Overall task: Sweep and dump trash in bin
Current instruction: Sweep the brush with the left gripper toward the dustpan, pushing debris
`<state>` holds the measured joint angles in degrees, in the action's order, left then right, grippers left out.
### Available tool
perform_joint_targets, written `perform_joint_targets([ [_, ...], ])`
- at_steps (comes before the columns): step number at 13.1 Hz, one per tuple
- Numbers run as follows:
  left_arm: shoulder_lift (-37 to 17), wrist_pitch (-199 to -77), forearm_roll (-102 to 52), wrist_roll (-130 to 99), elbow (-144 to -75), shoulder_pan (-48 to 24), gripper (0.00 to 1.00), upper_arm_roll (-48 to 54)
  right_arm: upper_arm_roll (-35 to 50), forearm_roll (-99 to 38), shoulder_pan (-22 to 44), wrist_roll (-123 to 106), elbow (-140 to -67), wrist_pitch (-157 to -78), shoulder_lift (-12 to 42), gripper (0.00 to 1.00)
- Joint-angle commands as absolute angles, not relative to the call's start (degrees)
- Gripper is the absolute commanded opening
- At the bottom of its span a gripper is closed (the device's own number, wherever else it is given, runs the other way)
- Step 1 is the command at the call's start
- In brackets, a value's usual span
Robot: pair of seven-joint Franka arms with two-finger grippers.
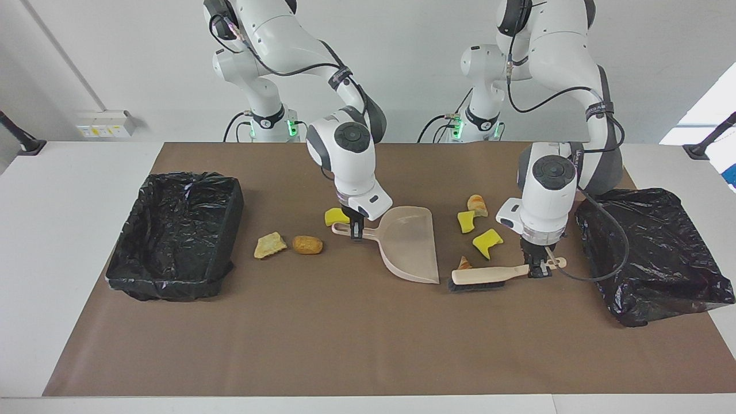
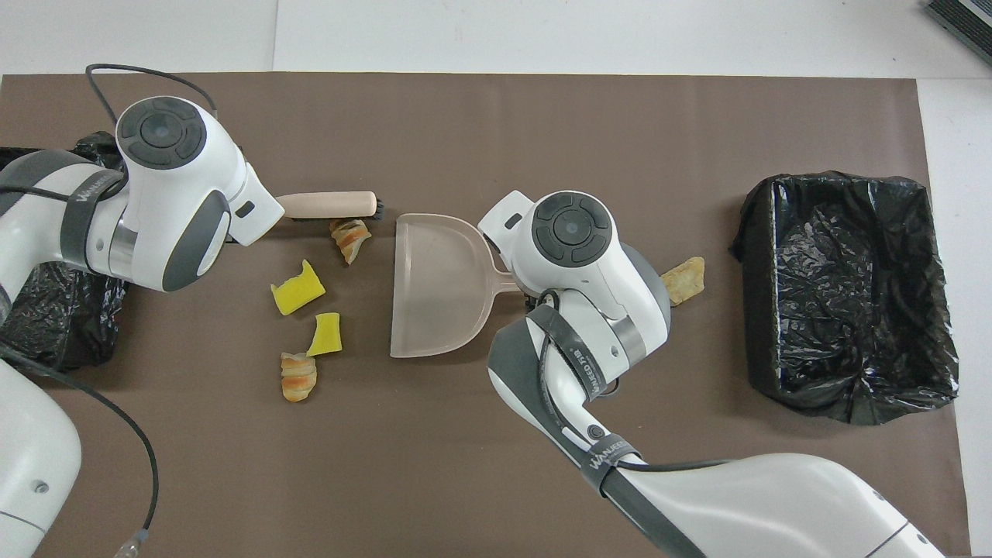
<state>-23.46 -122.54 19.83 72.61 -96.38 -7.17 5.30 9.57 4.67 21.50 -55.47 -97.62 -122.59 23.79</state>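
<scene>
Trash: seven scraps on the tabletop. Nearest the brush is a striped croissant piece [image 1: 463, 264], touching or just short of the bristles, on the robots' side of them; can't tell which.
Other scraps, L end: two yellow sponge chunks [image 1: 486, 242] and a second croissant piece [image 1: 476, 204], all nearer the robots than the brush, beside the pan mouth.
Scraps, R end: third yellow chunk [image 1: 335, 216] by the pan handle; brown nugget [image 1: 307, 244] and tan wedge [image 1: 269, 245] lie between pan and the bin at that end.
Brush [image 1: 489, 276]: long axis runs along the table length, head pointing at the dustpan, handle toward the L-end bin. Bristles down, at or near the mat.
Dustpan [image 1: 411, 244]: flat on the mat, open lip facing the L arm's end, so you'd sweep toward the R arm's end to load it.
Left tool [image 1: 539, 268]: clamped on the brush handle, low over the mat.
Right tool [image 1: 356, 229]: clamped on the pan handle, steadying it.
Bins: black-lined bin [image 1: 175, 234] at R end, another black-lined bin [image 1: 647, 253] at L end.
Judgement: the turn you need is brush across the croissant piece, pushing pan-ward; L arm is the nearer one.
</scene>
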Motion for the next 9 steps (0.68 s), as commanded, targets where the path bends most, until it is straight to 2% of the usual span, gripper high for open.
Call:
perform_joint_targets([
  [1, -21.72, -119.9, 21.45, 75.06, -98.61, -7.73, 0.0, 4.83, 9.84, 3.69, 21.27, -57.48, -99.49, -123.05, 22.59, 0.0],
  [5, -14.08, -116.28, 21.27, 74.89, -106.68, -8.0, 0.0, 5.01, 9.84, 3.69, 21.27, -57.22, -99.49, -122.96, 22.5, 0.0],
  [9, -8.11, -114.53, 20.57, 72.87, -107.75, -8.0, 0.0, 6.15, 9.84, 3.69, 21.27, -57.22, -99.49, -122.87, 22.59, 0.0],
])
